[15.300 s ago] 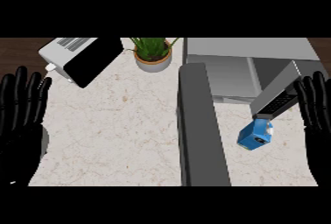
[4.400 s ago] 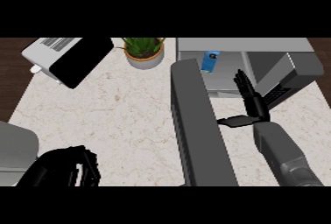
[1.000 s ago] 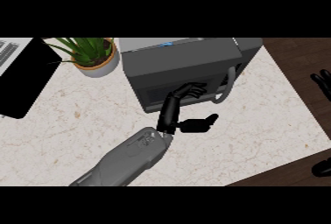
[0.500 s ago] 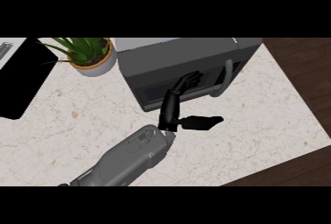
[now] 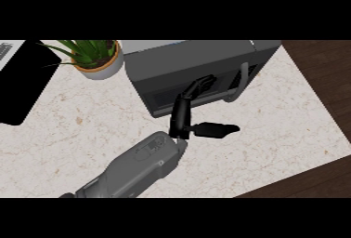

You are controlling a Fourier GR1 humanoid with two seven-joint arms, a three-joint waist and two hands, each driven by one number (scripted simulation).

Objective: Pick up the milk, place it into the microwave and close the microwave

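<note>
**Op B:** Where's the milk?

**Op A:** Can't see it rn. 4.4 s ago I had the carton standing inside the open cavity. Now the microwave (image 5: 185,65) shows me only its top and dark front w/ the door across it, so whatever's inside is hidden.

**Op B:** Hand?

**Op A:** Left hand (image 5: 184,114) is up against the door front. Fingers (image 5: 202,88) are straight and held together, tips touching the door just left of the handle (image 5: 238,86). Thumb (image 5: 216,129) sticks out sideways over the desk (image 5: 274,135), holding nothing. Vs 0.5 s ago, approx same pose, tips a bit closer to the handle. Right hand isn't in my view.

**Op B:** Door fully shut?

**Op A:** Looks flush from above, but I can't tell if it's latched at this angle.

**Op B:** Anything else?

**Op A:** Grey forearm (image 5: 137,167) comes in from the bottom edge, cut off there. Potted plant (image 5: 96,56) sits just left of the microwave. A black slab (image 5: 21,83) is cut by the left edge, can't make out what it is. Wood floor (image 5: 322,69) shows past the desk's right side.
</note>
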